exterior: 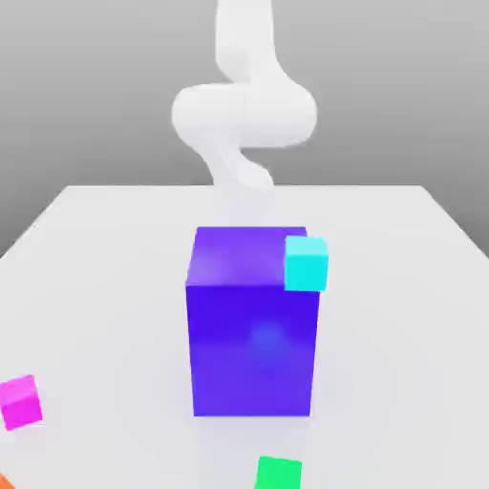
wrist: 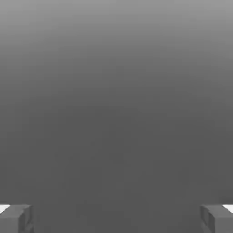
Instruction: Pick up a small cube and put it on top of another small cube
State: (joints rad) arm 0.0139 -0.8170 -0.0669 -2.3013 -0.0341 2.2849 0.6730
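The small cube (exterior: 20, 402), bright magenta, lies on the white table (exterior: 105, 277) near its front edge at the exterior view's left. My gripper (wrist: 116, 218) is open in the hand view, its two grey fingertips (wrist: 16, 219) standing far apart with nothing between them and plain grey beyond. The white arm (exterior: 244, 115) rises behind the big blue-violet block (exterior: 252, 325), far from the magenta cube.
The tall blue-violet block stands mid-table. A cyan cube (exterior: 307, 264) overlaps its upper corner on the exterior view's right; whether it rests on the block I cannot tell. A green cube (exterior: 279, 474) lies at the front edge, and an orange sliver (exterior: 3, 482) shows at the front-left corner.
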